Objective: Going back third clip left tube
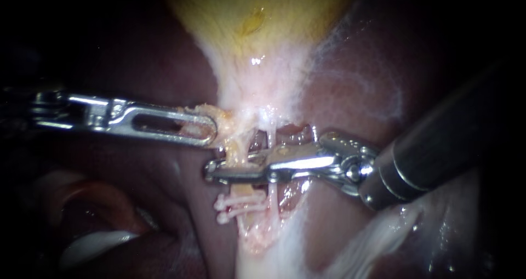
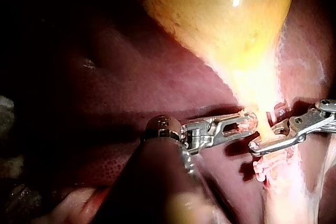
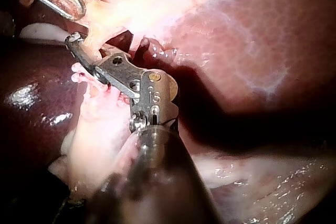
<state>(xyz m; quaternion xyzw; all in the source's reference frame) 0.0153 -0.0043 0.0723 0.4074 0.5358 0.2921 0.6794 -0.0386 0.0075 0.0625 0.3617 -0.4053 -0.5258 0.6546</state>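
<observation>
Endoscope close, facing the gallbladder (image 1: 257, 16) neck, wrist cameras behind the left instrument (image 2: 254, 120) and right instrument (image 3: 73, 43), all three sharing the clips (image 1: 233, 209).

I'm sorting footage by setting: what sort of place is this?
Likely a surgical site seen through an endoscope: yellow gallbladder on liver, left instrument gripping tissue, right instrument across a tube bearing clips.

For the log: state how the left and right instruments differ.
The left instrument grips pale tissue beside the tubes; the right instrument lies across them, above two white clips. The left's tip shows a long slot; the right's shows none. Both are shiny metal.
</observation>
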